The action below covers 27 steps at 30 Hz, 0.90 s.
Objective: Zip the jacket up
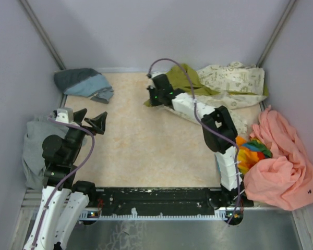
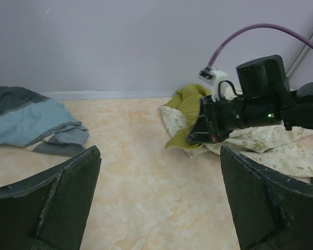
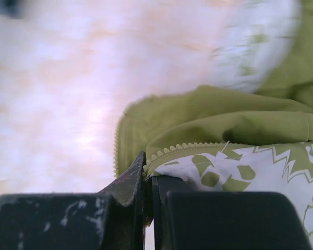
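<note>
Tabletop (image 1: 146, 138) bears jacket (image 1: 235, 80), right jaws pinching zipper (image 3: 188, 147).

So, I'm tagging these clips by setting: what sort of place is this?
Likely a lab robot cell: blank grey walls box in a beige table, with the jacket and a peach garment heaped at its edges.

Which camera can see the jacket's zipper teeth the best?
The right wrist view: the zipper teeth sit close up, right at the right gripper. The top and left wrist views show the jacket crumpled, too far for teeth.
</note>
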Tool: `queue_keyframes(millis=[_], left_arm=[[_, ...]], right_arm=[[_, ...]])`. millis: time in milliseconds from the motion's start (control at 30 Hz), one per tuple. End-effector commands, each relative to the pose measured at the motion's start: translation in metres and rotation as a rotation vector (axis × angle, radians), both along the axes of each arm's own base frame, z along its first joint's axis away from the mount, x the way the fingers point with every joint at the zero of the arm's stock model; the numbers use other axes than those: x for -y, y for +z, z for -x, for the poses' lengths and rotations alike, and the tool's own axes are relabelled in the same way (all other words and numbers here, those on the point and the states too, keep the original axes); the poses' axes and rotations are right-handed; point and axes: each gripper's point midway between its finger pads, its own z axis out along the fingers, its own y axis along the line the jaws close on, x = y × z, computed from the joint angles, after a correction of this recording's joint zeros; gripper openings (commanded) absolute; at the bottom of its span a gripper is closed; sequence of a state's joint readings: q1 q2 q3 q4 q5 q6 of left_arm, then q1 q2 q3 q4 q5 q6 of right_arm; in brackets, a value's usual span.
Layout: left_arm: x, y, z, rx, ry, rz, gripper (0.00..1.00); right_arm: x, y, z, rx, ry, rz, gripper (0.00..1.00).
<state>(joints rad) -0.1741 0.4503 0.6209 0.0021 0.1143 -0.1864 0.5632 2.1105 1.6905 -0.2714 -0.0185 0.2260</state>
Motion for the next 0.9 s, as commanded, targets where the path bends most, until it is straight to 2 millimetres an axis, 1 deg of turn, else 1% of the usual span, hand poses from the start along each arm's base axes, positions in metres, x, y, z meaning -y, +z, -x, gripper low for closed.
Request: queue_keyframes(millis=[0, 33, 67, 100, 133, 167, 200, 233, 300, 367, 400, 433, 533, 600, 633, 700, 767, 867], left_arm=[[0.003, 0.007, 0.003, 0.04, -0.02, 0.006, 1.0], [0.003, 0.007, 0.003, 0.04, -0.023, 0.007, 1.0], [0.004, 0.007, 0.003, 0.04, -0.025, 0.007, 1.0], [0.004, 0.006, 0.003, 0.039, -0.027, 0.006, 1.0], [0.004, 0.007, 0.003, 0.04, -0.028, 0.007, 1.0], [0.004, 0.007, 0.003, 0.04, -0.029, 0.008, 1.0], [0.004, 0.007, 0.003, 0.039, -0.029, 0.007, 1.0], [0.004, 0.007, 0.003, 0.038, -0.029, 0.008, 1.0], [0.005, 0.006, 0.003, 0.036, -0.034, 0.006, 1.0], [0.006, 0.005, 0.002, 0.035, -0.04, 0.004, 1.0], [0.007, 0.005, 0.002, 0.032, -0.044, 0.004, 1.0], [0.008, 0.005, 0.002, 0.032, -0.049, 0.003, 1.0], [0.011, 0.003, 0.001, 0.024, -0.064, -0.002, 1.0], [0.015, 0.001, -0.001, 0.009, -0.083, 0.0, 1.0], [0.016, -0.001, -0.002, -0.012, -0.09, 0.018, 1.0], [0.022, -0.006, -0.005, -0.072, -0.115, 0.069, 1.0], [0.037, -0.015, -0.006, -0.141, -0.194, 0.107, 1.0], [0.057, -0.039, -0.012, -0.288, -0.289, 0.172, 1.0]], right_arm=[[-0.112, 0.058, 0.039, 0.057, 0.189, -0.175, 0.0], [-0.132, 0.066, 0.052, 0.063, 0.255, -0.187, 0.0], [-0.152, 0.075, 0.069, 0.063, 0.34, -0.203, 0.04], [-0.166, 0.084, 0.081, 0.073, 0.404, -0.203, 0.11], [-0.176, 0.092, 0.093, 0.083, 0.453, -0.191, 0.18], [-0.18, 0.099, 0.1, 0.106, 0.486, -0.166, 0.28], [-0.177, 0.106, 0.104, 0.13, 0.505, -0.134, 0.39], [-0.171, 0.112, 0.104, 0.147, 0.501, -0.107, 0.5], [-0.142, 0.119, 0.092, 0.199, 0.441, -0.017, 0.65], [-0.103, 0.115, 0.078, 0.227, 0.358, 0.085, 0.76], [-0.082, 0.112, 0.07, 0.228, 0.315, 0.121, 0.78], [-0.058, 0.099, 0.065, 0.205, 0.276, 0.162, 0.8], [0.014, 0.083, 0.045, 0.164, 0.143, 0.207, 0.83], [0.051, 0.064, 0.04, 0.13, 0.076, 0.226, 0.84], [0.066, 0.054, 0.041, 0.103, 0.052, 0.233, 0.84], [0.086, 0.036, 0.048, 0.056, 0.028, 0.244, 0.85], [0.102, 0.015, 0.057, 0.021, 0.01, 0.265, 0.85], [0.125, -0.014, 0.071, -0.047, -0.03, 0.279, 0.85]])
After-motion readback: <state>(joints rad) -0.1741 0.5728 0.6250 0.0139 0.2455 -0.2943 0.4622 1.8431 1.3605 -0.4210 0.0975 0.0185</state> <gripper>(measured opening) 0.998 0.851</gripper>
